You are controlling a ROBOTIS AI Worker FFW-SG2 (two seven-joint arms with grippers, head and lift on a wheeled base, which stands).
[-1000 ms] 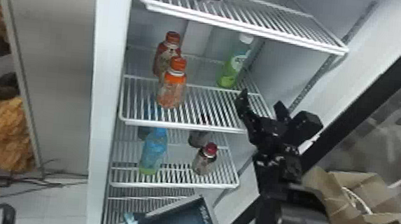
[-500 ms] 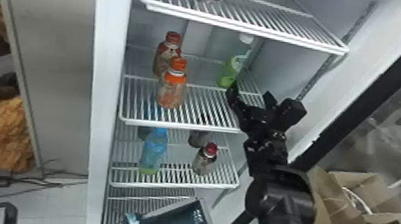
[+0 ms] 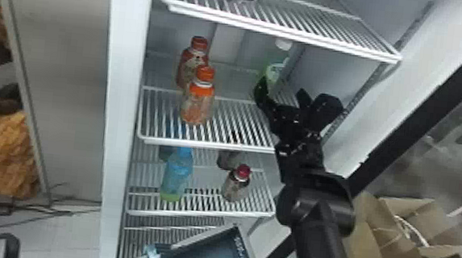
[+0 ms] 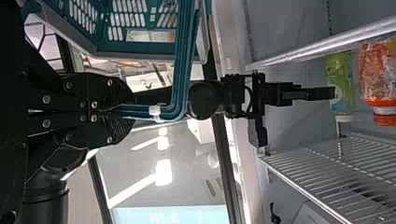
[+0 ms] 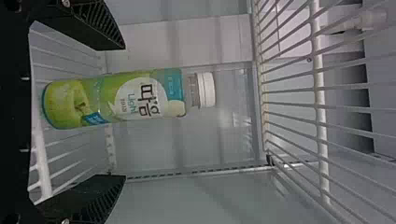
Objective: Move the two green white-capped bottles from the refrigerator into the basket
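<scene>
On the fridge shelf (image 3: 236,147), a green bottle (image 5: 105,100) stands upright.
My right claw (image 3: 282,90), near it, has its fingers apart; my left claw (image 4: 132,112) clamps the basket's handles (image 4: 181,70).

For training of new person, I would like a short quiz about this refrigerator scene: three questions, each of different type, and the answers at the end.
1. True or false: the green bottle stands on the same shelf as the orange-capped bottle.

2. Choose one. The fingers of the right hand are:
a) shut on a bottle
b) spread apart
c) pressed together, empty

3. Fill in: the left hand grips the basket by its ______.

Key: 1 true; 2 b; 3 handle.
</scene>
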